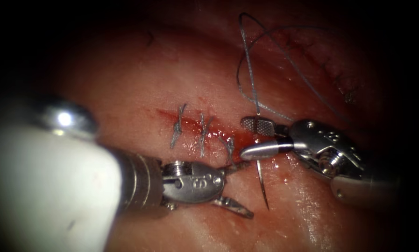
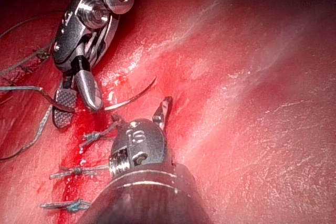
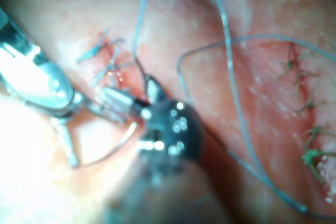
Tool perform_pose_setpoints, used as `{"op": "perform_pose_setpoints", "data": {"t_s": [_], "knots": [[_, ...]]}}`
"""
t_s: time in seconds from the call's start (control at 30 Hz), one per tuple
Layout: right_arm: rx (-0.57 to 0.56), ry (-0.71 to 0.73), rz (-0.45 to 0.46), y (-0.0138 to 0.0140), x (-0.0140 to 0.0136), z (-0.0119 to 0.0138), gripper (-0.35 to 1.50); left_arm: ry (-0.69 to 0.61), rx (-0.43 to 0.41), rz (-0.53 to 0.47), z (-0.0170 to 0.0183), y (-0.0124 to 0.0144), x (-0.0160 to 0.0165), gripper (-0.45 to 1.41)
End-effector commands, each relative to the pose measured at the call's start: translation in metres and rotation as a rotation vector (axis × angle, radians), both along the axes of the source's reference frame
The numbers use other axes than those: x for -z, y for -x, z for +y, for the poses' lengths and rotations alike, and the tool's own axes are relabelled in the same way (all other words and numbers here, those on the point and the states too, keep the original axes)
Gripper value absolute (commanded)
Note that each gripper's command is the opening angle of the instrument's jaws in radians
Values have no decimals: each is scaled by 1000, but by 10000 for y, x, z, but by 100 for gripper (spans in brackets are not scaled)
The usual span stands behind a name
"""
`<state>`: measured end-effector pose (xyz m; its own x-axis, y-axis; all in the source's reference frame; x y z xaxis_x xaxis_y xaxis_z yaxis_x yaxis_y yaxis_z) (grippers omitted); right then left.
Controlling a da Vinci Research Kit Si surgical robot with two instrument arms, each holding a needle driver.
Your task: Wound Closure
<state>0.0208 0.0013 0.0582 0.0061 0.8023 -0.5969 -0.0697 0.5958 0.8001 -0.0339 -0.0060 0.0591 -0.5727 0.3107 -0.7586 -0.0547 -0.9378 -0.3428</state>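
The tissue is seen wet and pink, with a short cut running across its middle and red fluid pooled at the cut's right end. Three tied stitches are counted across the cut, their cut ends standing up. The needle is seen as a thin curved sliver just below the right end of the cut, its point lying free over the tissue surface; whether its other end is buried in the tissue cannot be told. The thread is seen looping loosely over the tissue above the right tool.

The right tool is brought in from the right, its fingers spread apart at the right end of the cut; the lower finger lies against the top of the needle, and nothing is clamped. The left tool is laid in from the lower left, its fingers also parted, the upper one reaching toward the third stitch, nothing being held.
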Motion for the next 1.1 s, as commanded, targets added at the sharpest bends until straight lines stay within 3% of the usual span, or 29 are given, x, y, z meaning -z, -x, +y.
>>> {"op": "perform_pose_setpoints", "data": {"t_s": [0.03,0.2,0.47,0.6,0.97,1.1], "knots": [[-4,14,10,0,-8,-1,133,19,-21,-8,-11,5,-8,53],[3,24,15,16,-12,5,133,72,-65,-26,-17,4,-9,53],[35,-19,34,72,-5,18,130,227,-116,-7,-7,2,-10,43],[27,-39,26,84,-7,16,128,256,-100,-27,-6,2,-6,41],[23,-58,25,84,-24,-1,128,314,-67,-39,2,5,17,41],[22,-63,26,84,-35,-9,126,323,-59,-30,5,21,15,41]]}}
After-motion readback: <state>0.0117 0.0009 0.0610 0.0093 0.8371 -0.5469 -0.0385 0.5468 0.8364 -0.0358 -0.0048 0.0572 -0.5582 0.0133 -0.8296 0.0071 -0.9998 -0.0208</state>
